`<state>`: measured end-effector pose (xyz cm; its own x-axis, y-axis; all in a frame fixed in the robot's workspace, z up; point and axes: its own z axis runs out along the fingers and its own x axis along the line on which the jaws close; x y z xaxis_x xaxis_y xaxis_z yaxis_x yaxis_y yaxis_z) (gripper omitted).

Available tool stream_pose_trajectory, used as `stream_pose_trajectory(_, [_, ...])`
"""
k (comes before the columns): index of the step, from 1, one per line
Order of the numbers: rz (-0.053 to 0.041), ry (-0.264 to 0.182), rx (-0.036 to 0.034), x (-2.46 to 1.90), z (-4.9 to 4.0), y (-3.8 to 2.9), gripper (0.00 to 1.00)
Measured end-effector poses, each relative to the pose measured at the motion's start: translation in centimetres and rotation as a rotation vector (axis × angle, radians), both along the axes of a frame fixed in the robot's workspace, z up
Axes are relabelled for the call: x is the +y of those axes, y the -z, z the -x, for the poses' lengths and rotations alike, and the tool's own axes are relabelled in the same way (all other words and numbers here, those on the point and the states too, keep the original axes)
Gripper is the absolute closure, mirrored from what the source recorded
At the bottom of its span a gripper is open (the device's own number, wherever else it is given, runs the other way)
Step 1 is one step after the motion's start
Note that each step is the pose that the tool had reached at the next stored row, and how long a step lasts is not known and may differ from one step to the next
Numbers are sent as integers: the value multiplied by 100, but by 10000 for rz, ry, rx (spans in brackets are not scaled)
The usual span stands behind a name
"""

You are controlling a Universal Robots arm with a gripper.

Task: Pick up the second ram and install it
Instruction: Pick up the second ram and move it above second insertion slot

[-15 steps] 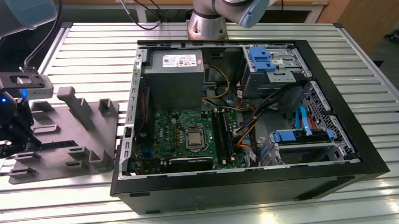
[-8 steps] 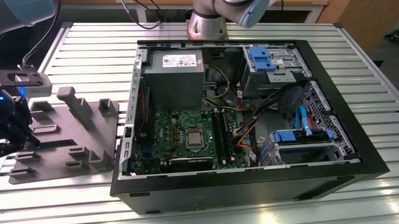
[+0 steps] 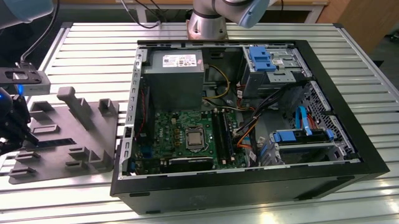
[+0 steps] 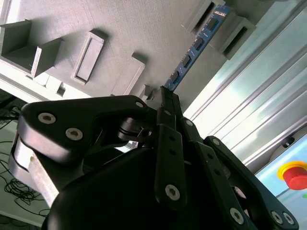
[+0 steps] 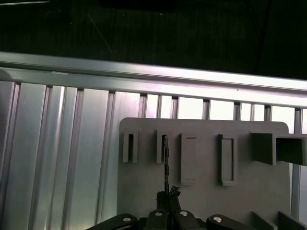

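End effector (image 4: pixel 165 96): fingers drawn almost fully together, tips pinched on the near end of the second ram (image 4: pixel 194 48). No visible gap beyond the thickness of the stick.

Second ram: in the second wrist view, a blue-faced stick with dark chips, running away from the fingertips. Its far end appears between two raised blocks of the moulded tray (image 4: pixel 144 28). In the first wrist view it shows edge-on as a thin dark line (image 5: pixel 166 163), held above the tray (image 5: pixel 201 201), with the end effector (image 5: pixel 168 195) on its near end. In the exterior view it is a dark strip (image 3: pixel 53 142) held above the tray (image 3: pixel 62 128), with the end effector (image 3: pixel 26 135) at the end of the strip nearer the exterior view's left. The stick has lifted clear of its slot.

Tray: pale grey, with several upright posts and rectangular pockets. It rests on the ribbed metal surface (image 3: pixel 93 51), at the exterior view's left.

Just beside the tray, towards the exterior view's right: open computer case (image 3: pixel 249 186), lying on its side. Inside it are the green motherboard (image 3: pixel 181 126), the black memory slots (image 3: pixel 221 133) and the grey power supply (image 3: pixel 173 77).

Arm base (image 3: pixel 215 18) stands at the far edge of the surface, behind the case.
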<state>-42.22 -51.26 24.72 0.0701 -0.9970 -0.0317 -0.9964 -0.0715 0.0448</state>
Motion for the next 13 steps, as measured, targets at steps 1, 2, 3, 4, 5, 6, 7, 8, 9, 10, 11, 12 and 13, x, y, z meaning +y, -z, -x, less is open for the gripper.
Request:
stream_pose_trajectory(1, [0,1,-1,0,0,-7,89])
stream_pose_trajectory(2, [0,1,0,0,0,-42,89])
stream_pose_trajectory(3, [0,1,0,0,0,-49,89])
stream_pose_trajectory(4, [-1,1,0,0,0,-54,89])
stream_pose_trajectory(5, [0,1,-1,0,0,-60,89])
stream_pose_trajectory(6, [0,1,0,0,0,-66,89])
stream_pose_trajectory(7, [0,1,0,0,0,-72,89])
stream_pose_trajectory(8, [0,1,0,0,0,-78,89])
stream_pose_trajectory(9, [0,1,0,0,0,-85,89])
stream_pose_trajectory(10, [0,1,0,0,0,-90,89])
stream_pose_trajectory(11, [0,1,0,0,0,-97,89])
stream_pose_trajectory(12, [0,1,0,0,0,-104,89])
stream_pose_trajectory(13, [0,1,0,0,0,-109,89])
